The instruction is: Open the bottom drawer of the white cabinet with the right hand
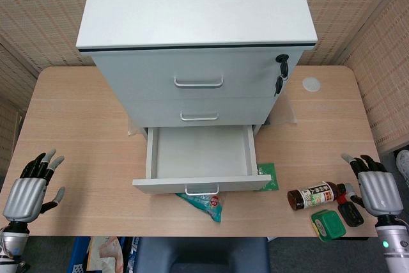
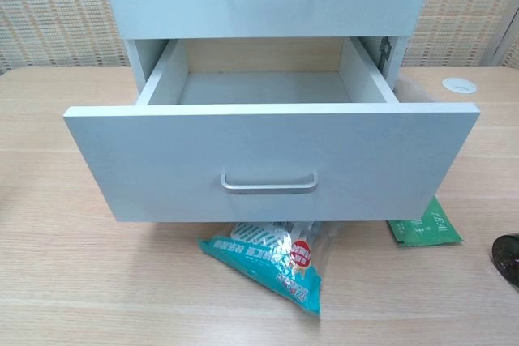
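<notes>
The white cabinet [image 1: 198,23] stands at the back middle of the table. Its bottom drawer [image 1: 199,155] is pulled out and nothing lies inside it; the chest view shows the drawer front [image 2: 272,164] with its metal handle [image 2: 269,183]. My right hand [image 1: 377,188] hovers at the table's right front corner, far from the drawer, fingers apart and holding nothing. Over at the left front corner my left hand [image 1: 29,190] is also spread and holds nothing. Neither hand shows in the chest view.
A blue snack bag [image 2: 272,261] and a green tea packet [image 2: 426,226] lie partly under the drawer front. A brown sauce bottle [image 1: 313,195], a green box [image 1: 328,224] and a small dark item [image 1: 350,214] lie beside the right hand. A white disc [image 1: 311,84] sits back right.
</notes>
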